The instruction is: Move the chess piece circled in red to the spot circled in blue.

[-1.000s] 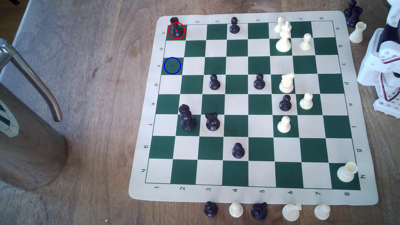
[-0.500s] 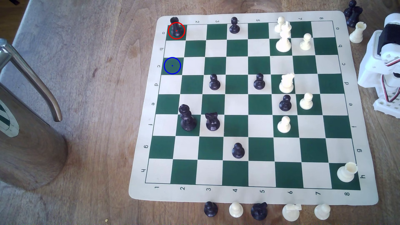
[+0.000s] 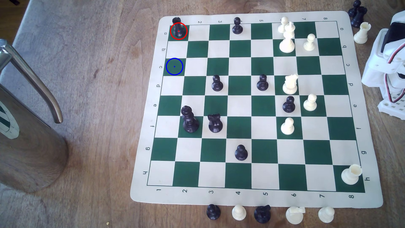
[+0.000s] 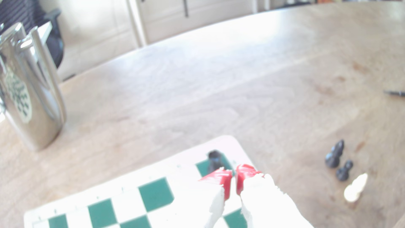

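- The bench (image 3: pixel 92 65) is worn brown wood; it carries the chess mat and everything else
- The chess mat (image 3: pixel 359 136), cream-bordered with green and cream squares, is the landmark here; it lies flat on the bench
- A steel jug (image 3: pixel 28 140) with a curved handle stands on the bench well off the mat's row-1 edge; in the wrist view it sits far beyond the mat's corner (image 4: pixel 30 92)
- The white arm (image 3: pixel 388 65) stands on the bench just off the mat's row-8 edge, beside rows b to e
- The jaws (image 4: pixel 233 182), red-tipped, hang off the mat, seen in the wrist view, nearly closed with only a thin slit between the tips and nothing held
- The black rook (image 3: pixel 178 29) stands upright on the mat's corner square a1, inside the red ring; in the wrist view it is blurred, well beyond the red tips (image 4: pixel 215 160) and apart from them
- The blue-ringed square (image 3: pixel 174 66) is c1 on the mat, two squares along the same edge file from the rook; it is bare
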### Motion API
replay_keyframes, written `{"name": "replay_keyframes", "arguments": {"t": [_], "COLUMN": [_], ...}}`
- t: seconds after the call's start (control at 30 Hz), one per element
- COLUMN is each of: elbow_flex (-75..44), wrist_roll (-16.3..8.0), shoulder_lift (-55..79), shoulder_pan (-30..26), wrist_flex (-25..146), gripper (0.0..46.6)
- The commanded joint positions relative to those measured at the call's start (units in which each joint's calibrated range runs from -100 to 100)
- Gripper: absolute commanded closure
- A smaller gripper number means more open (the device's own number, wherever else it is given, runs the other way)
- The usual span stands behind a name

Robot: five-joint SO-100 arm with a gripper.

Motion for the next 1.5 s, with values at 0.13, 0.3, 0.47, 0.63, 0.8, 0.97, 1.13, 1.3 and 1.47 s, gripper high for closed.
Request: {"name": "replay_keyframes", "arguments": {"t": [0.13,0.3,0.47,0.63,0.8,0.97,1.13,1.3,1.47], "elbow_flex": [-28.3,-39.3,-46.5,-52.2,-61.1,-64.9,-68.3,-71.4,-75.9], "wrist_roll": [-4.5,-7.8,-8.2,-8.2,-7.8,-7.3,-7.2,-7.4,-7.6], "shoulder_lift": [22.4,31.1,38.8,44.0,50.6,55.2,59.8,64.0,68.4], "shoulder_pan": [0.9,1.2,1.3,1.3,0.8,0.4,0.1,-1.0,-1.1], "wrist_flex": [5.5,10.7,11.3,13.4,16.3,16.8,16.3,15.4,15.3], "gripper": [45.6,40.3,33.9,31.5,31.1,31.4,31.4,31.3,28.7]}}
